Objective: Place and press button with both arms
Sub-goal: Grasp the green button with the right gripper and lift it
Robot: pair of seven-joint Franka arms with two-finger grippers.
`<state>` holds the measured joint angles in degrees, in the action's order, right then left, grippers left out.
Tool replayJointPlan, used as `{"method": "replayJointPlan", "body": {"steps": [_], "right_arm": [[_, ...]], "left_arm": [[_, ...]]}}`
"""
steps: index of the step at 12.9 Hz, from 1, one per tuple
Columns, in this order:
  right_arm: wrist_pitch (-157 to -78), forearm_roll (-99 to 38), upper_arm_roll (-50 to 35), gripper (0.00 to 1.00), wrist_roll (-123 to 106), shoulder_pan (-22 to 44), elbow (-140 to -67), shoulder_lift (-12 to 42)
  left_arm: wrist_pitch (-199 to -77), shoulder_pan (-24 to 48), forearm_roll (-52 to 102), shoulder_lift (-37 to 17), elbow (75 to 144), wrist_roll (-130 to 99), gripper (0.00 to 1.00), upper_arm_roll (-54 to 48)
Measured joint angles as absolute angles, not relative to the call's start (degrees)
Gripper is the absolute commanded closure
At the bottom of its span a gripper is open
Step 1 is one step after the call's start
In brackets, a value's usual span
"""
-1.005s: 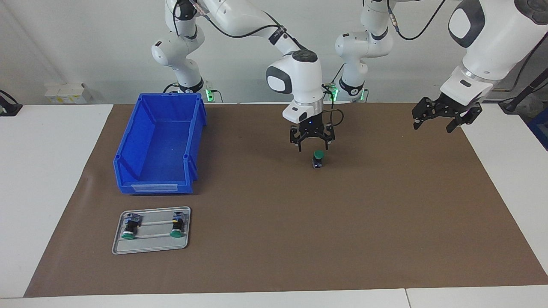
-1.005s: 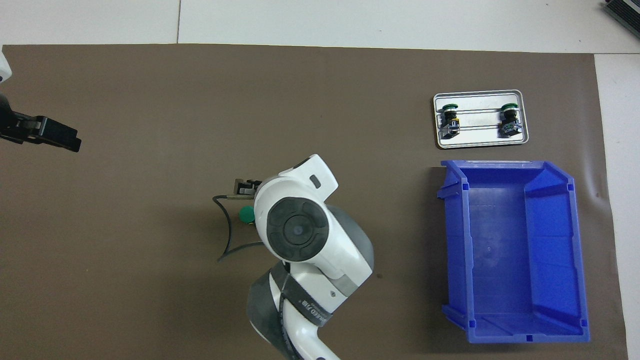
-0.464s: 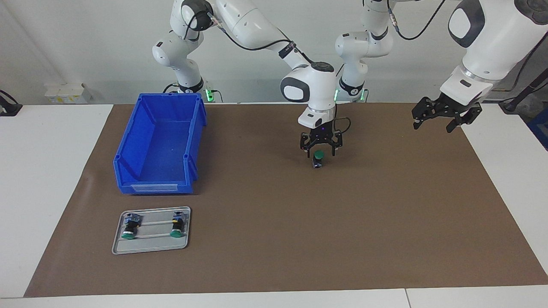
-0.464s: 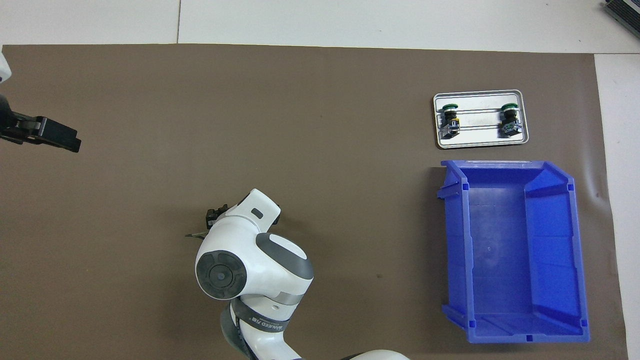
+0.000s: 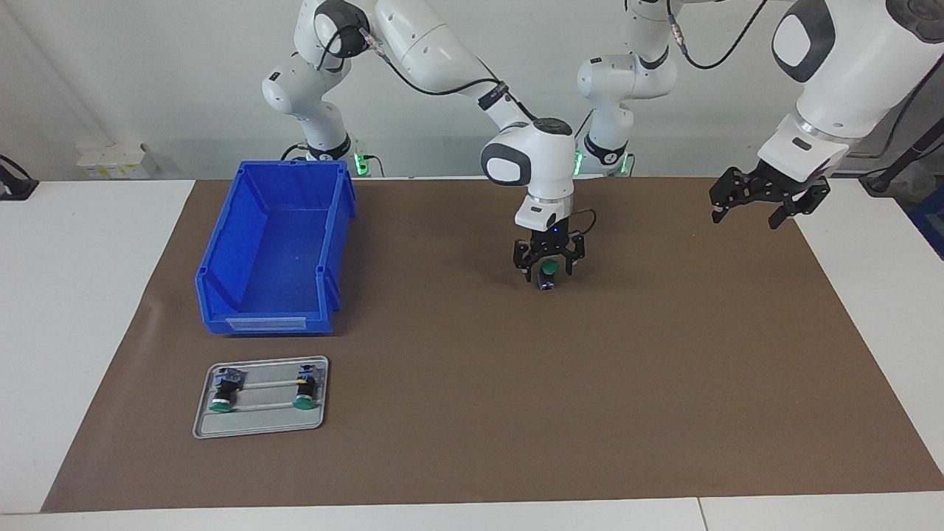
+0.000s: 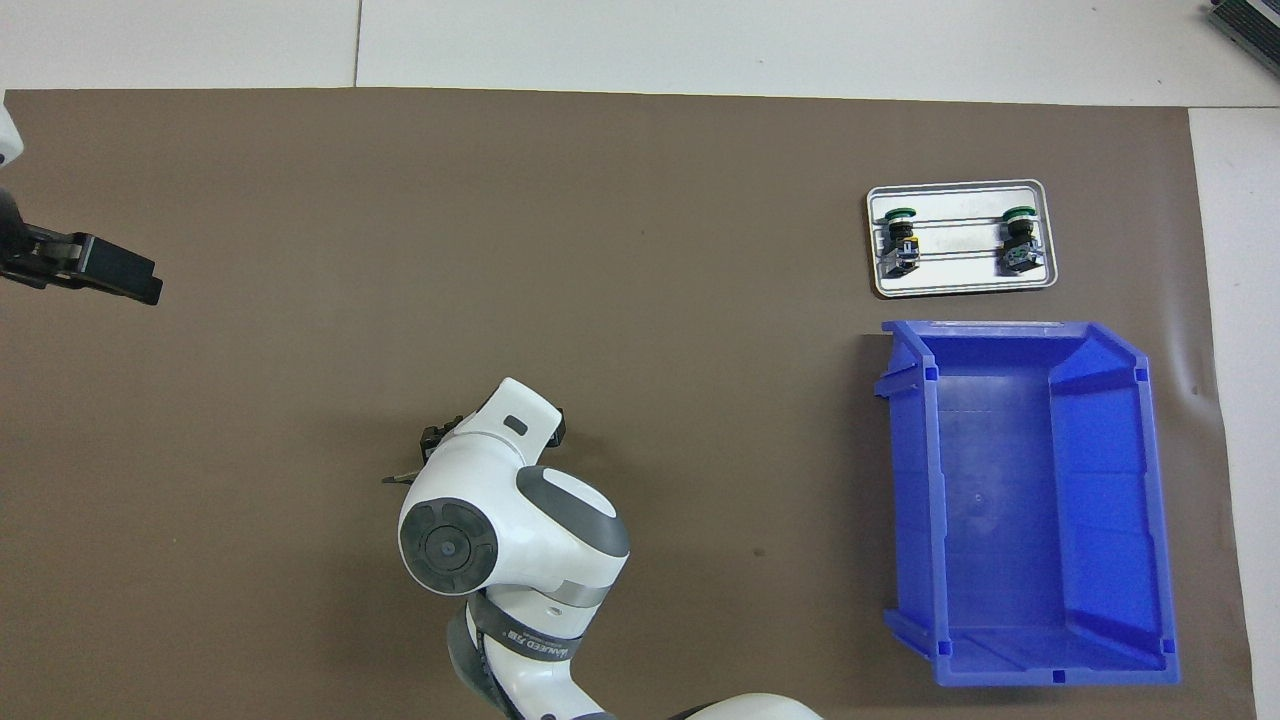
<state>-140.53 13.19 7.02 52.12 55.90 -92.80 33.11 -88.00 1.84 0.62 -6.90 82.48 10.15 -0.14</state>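
At frame centre the right gripper straddled the upright button, fingers spread; the left gripper hung open at upper right.

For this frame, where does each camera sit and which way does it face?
Facing view: high across the table, looking at the robots; both arms show, right hand open around the button, left hand waiting open over the mat's edge.
Overhead view: above the robots' end, looking steeply down; the right arm's wrist hides the button.
Shared: blue bin, button tray.
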Motion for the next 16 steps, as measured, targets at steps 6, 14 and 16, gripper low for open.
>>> {"method": "replayJointPlan", "body": {"steps": [6,14,16], "right_arm": [[-140.35,13.19,6.74,1.0,51.94,55.92,-93.08,33.11],[-138.52,13.19,6.76,1.0,51.46,55.87,-91.36,33.0],[-137.91,13.19,7.46,1.0,51.46,55.35,-90.99,32.24]], "left_arm": [[-88.0,1.84,0.62,-6.89,82.49,10.15,0.0,-0.14],[-88.0,1.84,0.62,-6.88,82.49,10.15,0.0,-0.14],[-88.0,1.84,0.62,-6.88,82.5,10.15,0.0,-0.14]]}}
